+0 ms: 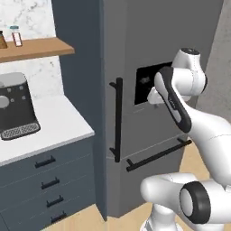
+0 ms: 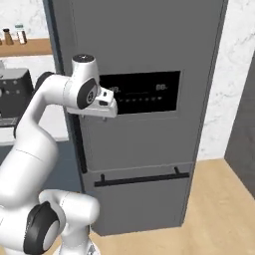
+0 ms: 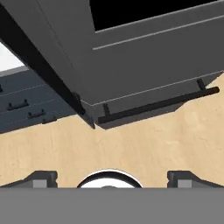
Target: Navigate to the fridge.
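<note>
In the hand view the two small dark fingers (image 3: 43, 177) sit at 7 and 5 o'clock along the bottom, spread wide apart with nothing between them and touching nothing; bare light wooden floor (image 3: 144, 144) lies beyond them. The gripper (image 2: 102, 102) hangs in front of the tall dark-grey fridge (image 2: 144, 139), level with its black rectangular dispenser panel (image 2: 144, 92).

The fridge stands upright, its long axis vertical, its front facing the robot. In the right base view it sits at the centre; in the left base view it runs from 12 o'clock downward. A long black vertical bar handle (image 1: 118, 119) lies along its left edge, and a black horizontal drawer handle (image 2: 142, 178) crosses its lower part.

At 9 o'clock in the left base view, a white-topped bench (image 1: 54, 126) over blue-grey drawers (image 1: 49, 180) carries a black coffee machine (image 1: 16, 106).
</note>
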